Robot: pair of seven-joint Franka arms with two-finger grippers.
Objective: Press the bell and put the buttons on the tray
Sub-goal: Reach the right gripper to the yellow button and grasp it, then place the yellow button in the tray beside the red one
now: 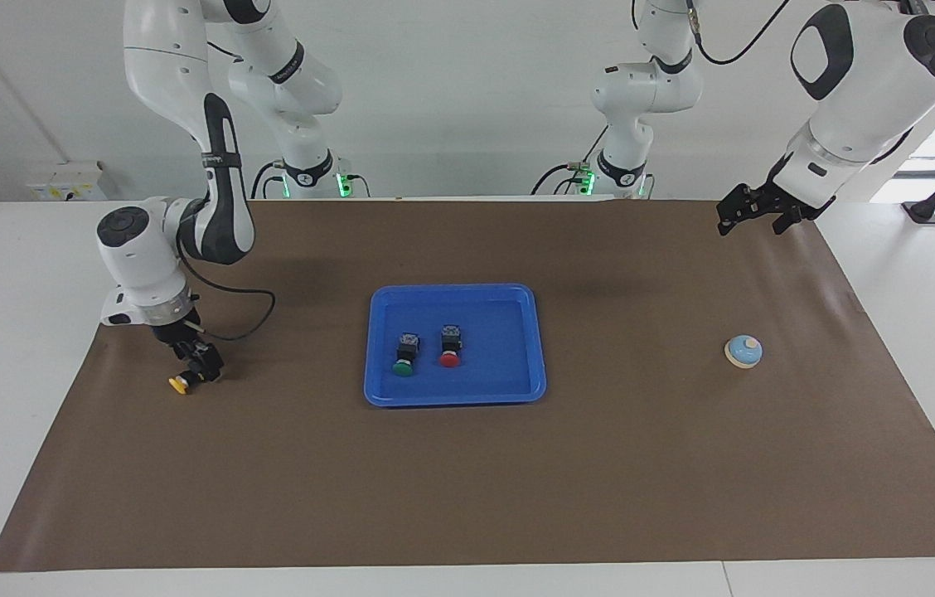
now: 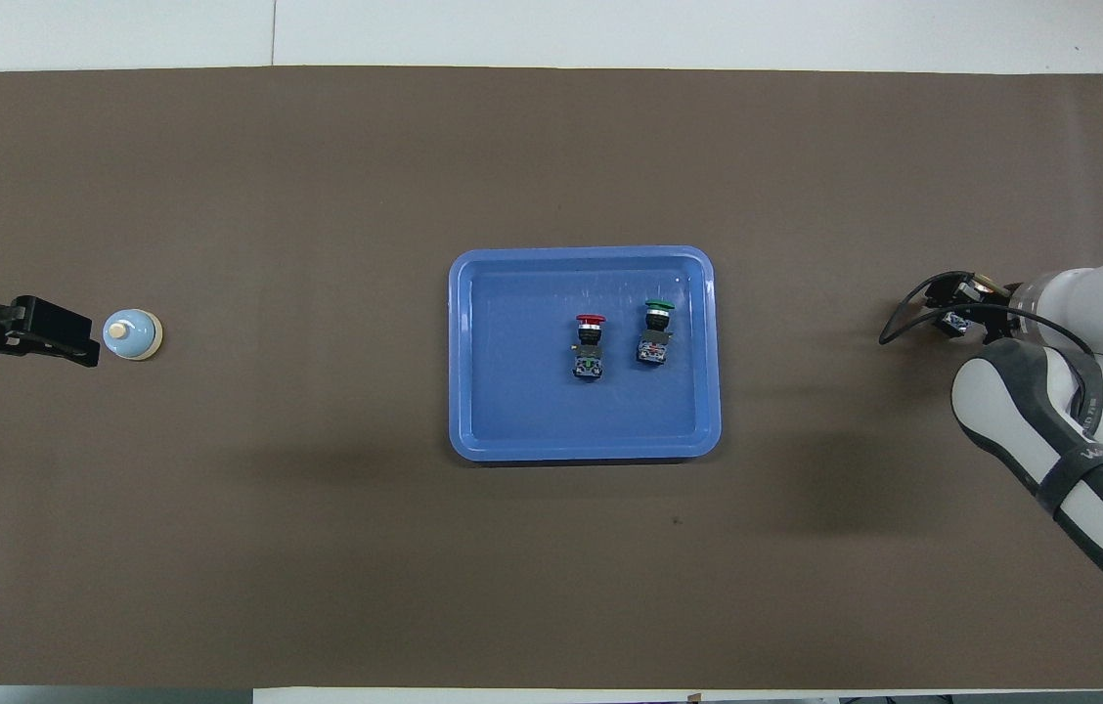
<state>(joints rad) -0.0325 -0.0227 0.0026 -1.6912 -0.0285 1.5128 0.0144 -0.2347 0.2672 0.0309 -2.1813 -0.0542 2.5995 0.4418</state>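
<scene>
- You are looking at a white tabletop [image 1: 12, 348] almost wholly covered by a matt brown paper sheet [image 1: 467, 481], lying flat, its edge meeting the plain white wall [image 1: 467, 124] at the robots' end.
- Your right gripper [image 1: 201, 365] is down at the sheet toward the right arm's end of the tabletop, its fingers set on either side of the black body of the yellow-capped push-button switch [image 1: 182, 382]. The switch lies on its side on the paper, with its yellow cap and bluish end sticking out from under the gripper. You cannot tell whether the fingers already pinch it or merely bracket it.
- Toward the middle of the tabletop from that gripper, well apart from it, lies the flat rectangular bright blue plastic tray [image 1: 517, 385] with rounded corners and a raised rim.
- Inside the tray you have two switches lying side by side, apart: the green-capped push-button switch [image 1: 405, 357] and the red-capped push-button switch [image 1: 450, 348]. Both have their caps turned away from the robots and their bluish ends toward them.
- Your left gripper [image 1: 752, 211] hangs in the air, fingers spread and holding nothing, over the sheet at the left arm's end, where the left arm waits.
- The small round bell [image 1: 743, 351], with light blue dome, white base rim and cream knob, sits on the paper close by the spot under that gripper, untouched.
</scene>
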